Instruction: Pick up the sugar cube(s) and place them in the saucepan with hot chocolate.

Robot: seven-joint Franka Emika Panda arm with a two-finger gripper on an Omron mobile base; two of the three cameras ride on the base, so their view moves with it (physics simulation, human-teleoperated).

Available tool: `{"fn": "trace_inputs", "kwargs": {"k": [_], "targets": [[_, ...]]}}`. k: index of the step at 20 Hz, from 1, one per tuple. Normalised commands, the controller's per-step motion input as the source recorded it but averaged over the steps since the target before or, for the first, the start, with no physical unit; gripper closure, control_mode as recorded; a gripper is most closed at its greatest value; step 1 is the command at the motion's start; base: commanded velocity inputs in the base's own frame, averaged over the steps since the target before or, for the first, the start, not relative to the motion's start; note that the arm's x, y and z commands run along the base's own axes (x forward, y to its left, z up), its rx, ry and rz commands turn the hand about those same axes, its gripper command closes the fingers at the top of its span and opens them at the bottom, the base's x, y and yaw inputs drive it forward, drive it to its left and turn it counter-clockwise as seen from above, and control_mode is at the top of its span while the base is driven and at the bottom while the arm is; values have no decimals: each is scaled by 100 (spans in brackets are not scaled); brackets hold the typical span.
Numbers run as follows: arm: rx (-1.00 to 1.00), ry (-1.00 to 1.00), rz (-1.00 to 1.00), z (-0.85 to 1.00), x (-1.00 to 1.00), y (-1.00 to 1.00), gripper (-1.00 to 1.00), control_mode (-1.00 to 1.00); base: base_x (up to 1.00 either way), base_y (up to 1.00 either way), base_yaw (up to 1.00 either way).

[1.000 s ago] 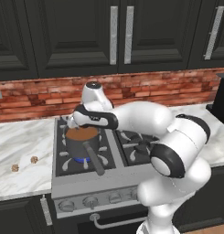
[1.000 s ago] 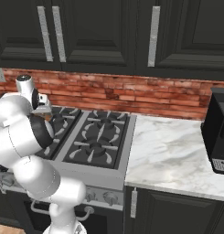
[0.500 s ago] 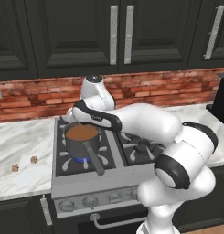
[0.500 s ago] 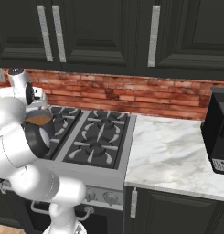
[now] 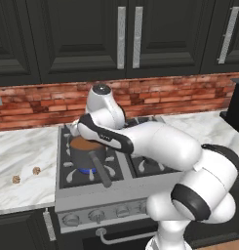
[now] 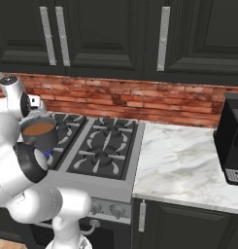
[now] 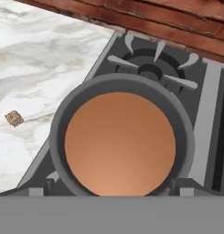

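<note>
The end effector hangs over the saucepan (image 7: 121, 141) on the stove (image 5: 140, 168), fingers spread wide and holding nothing. Two brown sugar cubes (image 5: 16, 179) (image 5: 36, 171) lie on the marble surface (image 5: 23, 156) to its left, well apart from the pan. Reaching low across, the arm could knock the pan's handle (image 5: 100, 171) and spill chocolate.

A white grey-veined marble bench (image 5: 23, 151) carries two small brown speckled sugar cubes (image 5: 36, 171), lying near each other and apart. Beside it, a grey gas stove (image 5: 77, 188) bears a dark grey metal saucepan (image 5: 84, 155) of smooth orange-brown liquid on its front left burner.
</note>
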Motion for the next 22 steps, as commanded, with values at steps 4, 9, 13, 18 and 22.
{"fn": "trace_inputs", "kwargs": {"k": [4, 9, 13, 18, 22], "targets": [[0, -5, 0, 0, -19, 0, -100, -100, 0, 0, 0], [0, -6, 0, 0, -20, 0, -100, -100, 0, 0, 0], [0, -4, 4, 0, -27, 5, -100, -100, 0, 0, 0], [0, -2, 10, 1, -37, 15, -100, -100, 0, 0, 0], [0, 0, 13, 2, -32, 13, -100, -100, 0, 0, 0]]}}
